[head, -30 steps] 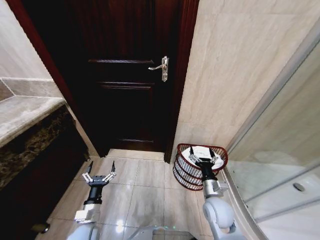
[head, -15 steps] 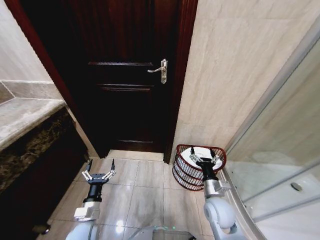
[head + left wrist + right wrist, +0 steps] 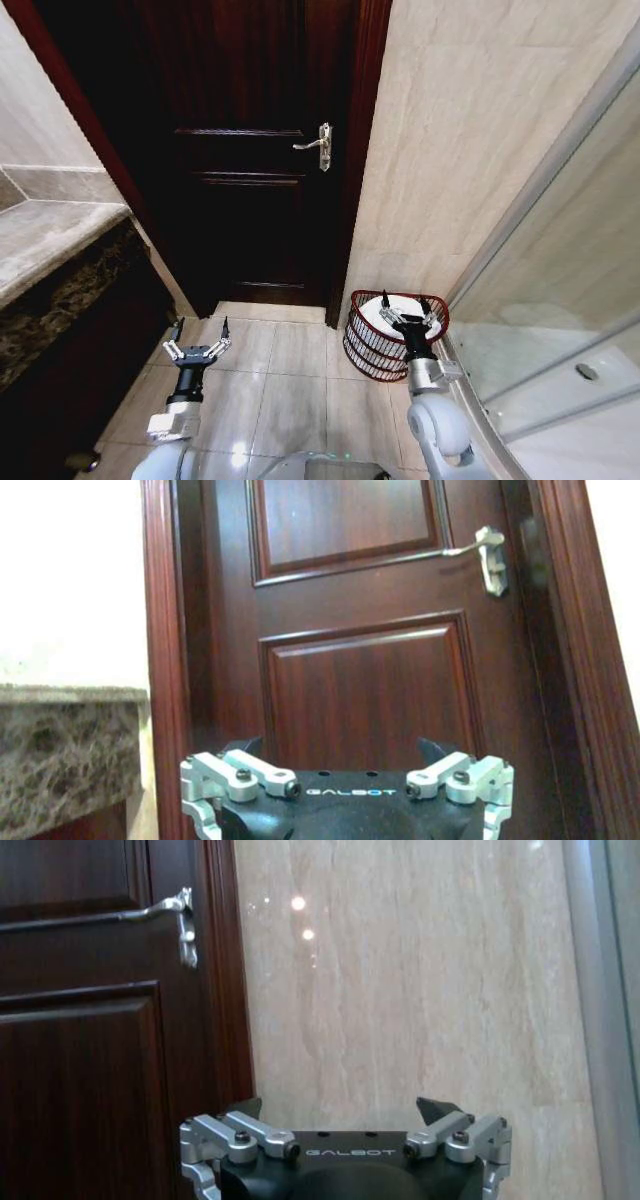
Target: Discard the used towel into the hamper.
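One red-brown wire hamper, white towel inside, both grippers' jaws spread, empty.

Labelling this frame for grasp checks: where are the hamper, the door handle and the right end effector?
hamper (image 3: 372, 360): head view, front wall.
door handle (image 3: 312, 144): head view, lever.
right end effector (image 3: 407, 310): head view, midway between fingertips.
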### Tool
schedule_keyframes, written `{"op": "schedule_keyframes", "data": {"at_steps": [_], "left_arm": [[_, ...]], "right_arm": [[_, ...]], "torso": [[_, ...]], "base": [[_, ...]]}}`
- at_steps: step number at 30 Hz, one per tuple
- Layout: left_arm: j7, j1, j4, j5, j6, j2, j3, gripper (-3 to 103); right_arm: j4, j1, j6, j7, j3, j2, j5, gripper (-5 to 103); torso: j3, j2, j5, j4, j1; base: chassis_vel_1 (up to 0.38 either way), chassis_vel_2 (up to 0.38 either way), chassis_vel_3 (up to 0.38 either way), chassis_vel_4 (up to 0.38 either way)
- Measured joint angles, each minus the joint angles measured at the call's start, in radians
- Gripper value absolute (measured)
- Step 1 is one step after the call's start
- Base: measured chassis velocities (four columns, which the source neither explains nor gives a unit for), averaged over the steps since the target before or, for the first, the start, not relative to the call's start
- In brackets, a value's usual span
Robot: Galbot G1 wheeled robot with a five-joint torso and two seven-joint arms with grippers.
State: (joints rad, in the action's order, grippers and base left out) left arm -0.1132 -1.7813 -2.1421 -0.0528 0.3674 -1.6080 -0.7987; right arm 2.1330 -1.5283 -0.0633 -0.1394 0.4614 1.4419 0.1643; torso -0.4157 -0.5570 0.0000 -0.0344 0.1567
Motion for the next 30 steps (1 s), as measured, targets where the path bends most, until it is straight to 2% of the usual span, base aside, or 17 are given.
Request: {"op": "schedule_keyframes", "data": {"at_steps": [8, 11, 12, 14, 20, 24, 26, 27, 30], "left_arm": [[-0.014, -0.015, -0.043, -0.004, -0.047, 0.000, 0.002, 100], [-0.037, -0.038, -0.088, -0.046, -0.127, 0.000, 0.010, 100], [-0.037, -0.038, -0.088, -0.046, -0.127, 0.000, 0.010, 100], [-0.039, -0.040, -0.109, -0.081, -0.169, 0.000, 0.015, 100], [-0.029, -0.039, -0.113, -0.099, -0.184, 0.037, 0.034, 100], [0.000, -0.024, -0.099, -0.093, -0.175, 0.083, 0.050, 100], [0.058, -0.003, -0.096, -0.074, -0.183, 0.094, 0.067, 100], [0.058, -0.003, -0.096, -0.074, -0.183, 0.094, 0.067, 100], [0.166, 0.010, -0.100, -0.008, -0.210, 0.095, 0.096, 100]], "right_arm": [[0.009, -0.001, 0.000, 0.013, 0.036, 0.005, -0.016, 100], [0.011, -0.007, -0.005, 0.036, 0.072, 0.014, -0.029, 100], [0.011, -0.007, -0.005, 0.036, 0.072, 0.014, -0.029, 100], [0.013, -0.025, -0.017, 0.060, 0.111, 0.029, -0.043, 100], [0.039, -0.083, -0.034, 0.094, 0.160, 0.037, -0.037, 100], [0.071, -0.140, -0.050, 0.101, 0.186, 0.033, -0.019, 100], [0.088, -0.165, -0.058, 0.105, 0.193, 0.036, -0.019, 100], [0.088, -0.165, -0.058, 0.105, 0.193, 0.036, -0.019, 100], [0.105, -0.173, -0.060, 0.107, 0.187, 0.047, -0.027, 100]], "torso": [[-0.012, -0.020, 0.0000, 0.0000, 0.008], [-0.018, -0.031, 0.0001, 0.0000, 0.012], [-0.018, -0.031, 0.0001, 0.0000, 0.012], [-0.023, -0.038, 0.0001, -0.0001, 0.015], [-0.029, -0.047, 0.0000, 0.0000, 0.019], [-0.034, -0.055, -0.0001, 0.0000, 0.022], [-0.037, -0.060, -0.0001, 0.0001, 0.024], [-0.037, -0.060, -0.0001, 0.0001, 0.024], [-0.040, -0.066, -0.0001, 0.0000, 0.026]], "base": [[0.000, 0.000, 0.000, 0.000], [0.000, 0.000, 0.000, 0.000], [0.000, 0.000, 0.000, 0.000], [0.000, 0.000, 0.000, 0.000], [0.000, 0.000, 0.000, 0.000], [0.000, 0.000, 0.000, 0.000], [0.000, 0.000, 0.000, 0.000], [0.000, 0.000, 0.000, 0.000], [0.000, 0.000, 0.000, 0.000]]}}
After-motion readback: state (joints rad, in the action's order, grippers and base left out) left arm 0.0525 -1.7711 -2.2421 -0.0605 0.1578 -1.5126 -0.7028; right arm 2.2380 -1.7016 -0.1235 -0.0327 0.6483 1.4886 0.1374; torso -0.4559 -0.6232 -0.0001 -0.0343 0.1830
